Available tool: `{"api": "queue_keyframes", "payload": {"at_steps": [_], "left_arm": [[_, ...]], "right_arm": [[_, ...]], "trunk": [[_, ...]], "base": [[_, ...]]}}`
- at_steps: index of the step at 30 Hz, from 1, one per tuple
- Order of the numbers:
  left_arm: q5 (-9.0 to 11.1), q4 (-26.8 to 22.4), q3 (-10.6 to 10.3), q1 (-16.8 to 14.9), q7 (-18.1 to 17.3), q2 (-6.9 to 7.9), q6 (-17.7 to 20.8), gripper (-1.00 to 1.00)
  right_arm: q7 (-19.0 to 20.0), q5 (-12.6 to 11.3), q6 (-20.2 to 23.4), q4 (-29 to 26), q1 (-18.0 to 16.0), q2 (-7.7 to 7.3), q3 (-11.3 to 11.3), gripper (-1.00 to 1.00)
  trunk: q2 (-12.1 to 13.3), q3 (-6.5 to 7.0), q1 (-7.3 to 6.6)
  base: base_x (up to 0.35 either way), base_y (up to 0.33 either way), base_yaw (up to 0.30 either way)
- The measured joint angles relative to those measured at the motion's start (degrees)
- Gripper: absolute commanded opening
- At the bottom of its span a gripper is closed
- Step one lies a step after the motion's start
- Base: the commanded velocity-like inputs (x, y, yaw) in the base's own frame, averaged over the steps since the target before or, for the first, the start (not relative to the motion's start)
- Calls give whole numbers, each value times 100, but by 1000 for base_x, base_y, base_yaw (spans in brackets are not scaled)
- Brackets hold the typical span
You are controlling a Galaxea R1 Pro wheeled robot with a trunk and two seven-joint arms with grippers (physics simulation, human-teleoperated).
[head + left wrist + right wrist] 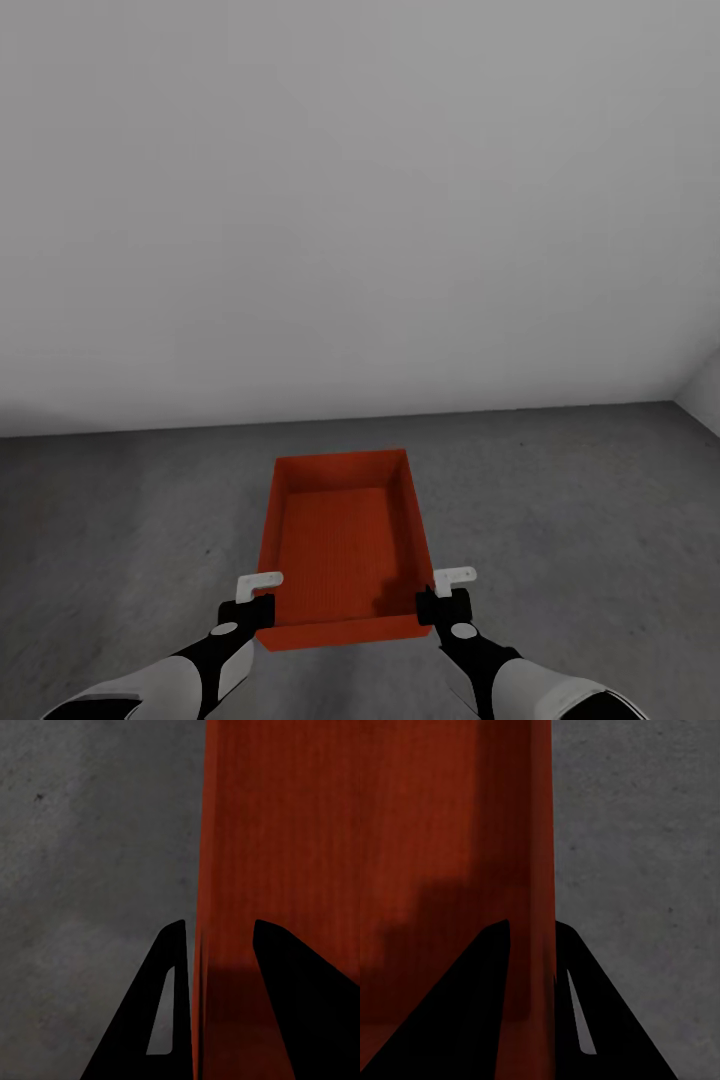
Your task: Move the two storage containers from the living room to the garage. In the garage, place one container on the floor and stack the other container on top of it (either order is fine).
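One orange-red storage container (345,530) lies lengthwise ahead of me over the dark grey garage floor (580,520), open top up and nothing inside. My left gripper (262,605) grips its left wall near the front corner. In the left wrist view the gripper (219,926) has one finger on either side of the container's wall (285,832). My right gripper (440,600) holds the right wall the same way, and the right wrist view shows the gripper (532,924) pinching the container's wall (450,817). I cannot tell whether the bin rests on the floor or hangs just above it.
A plain pale grey wall (360,200) rises a short way beyond the container. A second wall (705,390) meets it in a corner at the far right. Rough grey floor (90,832) (637,832) stretches out on both sides of the bin.
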Motion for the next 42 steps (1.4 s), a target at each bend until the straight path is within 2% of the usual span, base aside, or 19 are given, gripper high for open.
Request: {"api": "queue_keyframes", "payload": {"at_steps": [42], "left_arm": [[2,1,0,0,-7,4,-1,-100]], "right_arm": [[-7,0,0,0,0,4,2,-100]], "trunk": [[-1685,-754,923]], "base": [[0,0,-8]]}}
